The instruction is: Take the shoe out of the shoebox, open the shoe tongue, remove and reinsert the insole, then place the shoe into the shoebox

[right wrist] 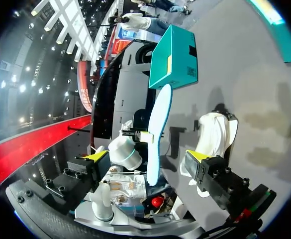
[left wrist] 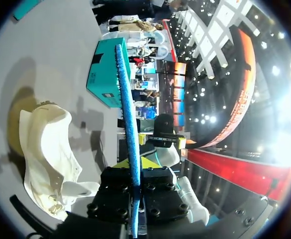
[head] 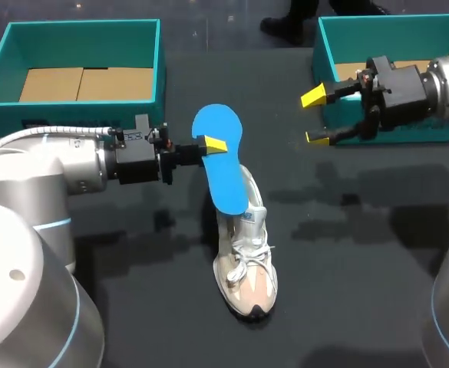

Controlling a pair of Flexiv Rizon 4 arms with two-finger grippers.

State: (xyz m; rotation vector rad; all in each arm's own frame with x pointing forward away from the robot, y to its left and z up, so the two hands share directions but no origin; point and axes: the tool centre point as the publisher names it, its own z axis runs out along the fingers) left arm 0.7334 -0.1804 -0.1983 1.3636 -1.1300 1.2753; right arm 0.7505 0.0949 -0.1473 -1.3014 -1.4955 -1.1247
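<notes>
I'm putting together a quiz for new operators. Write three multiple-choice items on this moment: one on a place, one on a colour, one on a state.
1. Where is the shoe?
A in a teal box
B on the table
C in the right gripper

2. What colour is the insole in the left gripper?
A blue
B red
C white

3. How is the right gripper?
A shut on the shoe
B shut on the insole
C open, holding nothing

Key: B, it stands on the dark tabletop; A, the head view shows blue; C, its yellow tips stand apart with nothing between them.

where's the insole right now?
Head view, centre: blue insole gripped by the left end effector, held roughly flat above the heel of the white sneaker.
</notes>
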